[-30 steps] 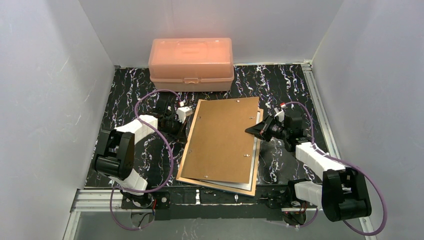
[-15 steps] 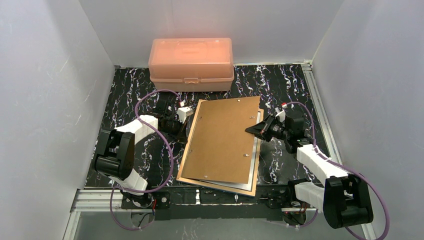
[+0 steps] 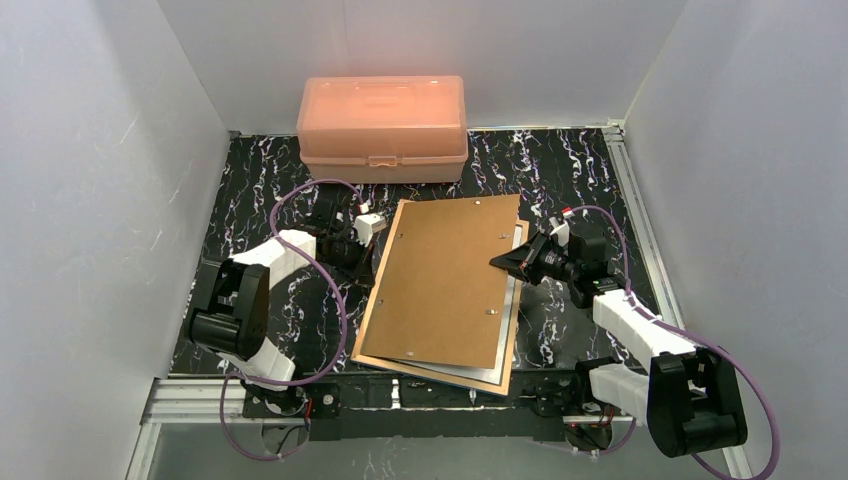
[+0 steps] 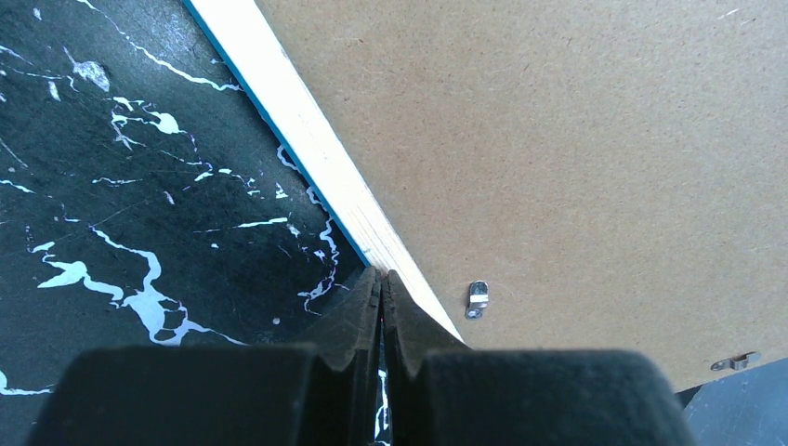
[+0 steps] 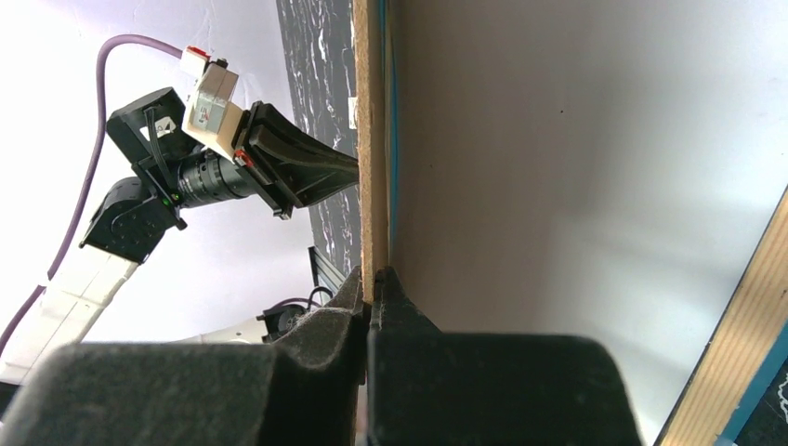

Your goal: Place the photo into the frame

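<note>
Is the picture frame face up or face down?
Face down. The frame has its brown back on top, with little metal clips showing.

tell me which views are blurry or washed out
top view: sharp and even, only the pink box lid glows overexposed; left wrist: backing board crisp, left end effector soft and dark; right wrist: wall blown out white, right end effector blurred

Frame (image 3: 445,285) face down, brown fibreboard back uppermost, slightly skewed
</note>
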You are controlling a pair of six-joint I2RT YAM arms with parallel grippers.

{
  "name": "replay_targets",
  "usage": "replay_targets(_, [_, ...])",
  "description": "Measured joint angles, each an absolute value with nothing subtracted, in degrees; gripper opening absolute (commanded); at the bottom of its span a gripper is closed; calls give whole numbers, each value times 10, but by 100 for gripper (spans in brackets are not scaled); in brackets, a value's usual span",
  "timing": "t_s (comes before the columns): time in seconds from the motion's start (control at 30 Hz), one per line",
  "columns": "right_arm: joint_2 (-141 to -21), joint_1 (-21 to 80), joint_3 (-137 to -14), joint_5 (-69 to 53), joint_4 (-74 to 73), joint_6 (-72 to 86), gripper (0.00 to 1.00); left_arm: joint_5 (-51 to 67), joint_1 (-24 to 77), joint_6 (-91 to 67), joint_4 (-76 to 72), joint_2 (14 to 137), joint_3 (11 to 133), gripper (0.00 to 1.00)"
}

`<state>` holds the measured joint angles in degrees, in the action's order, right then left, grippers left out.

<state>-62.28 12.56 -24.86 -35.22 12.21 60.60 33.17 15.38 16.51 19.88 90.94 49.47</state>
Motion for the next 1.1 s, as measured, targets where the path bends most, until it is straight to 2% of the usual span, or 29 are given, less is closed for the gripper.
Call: replay_targets(1.1, [-569,132,-237,-336,156,695,1,330,154,171,201,908,495,0])
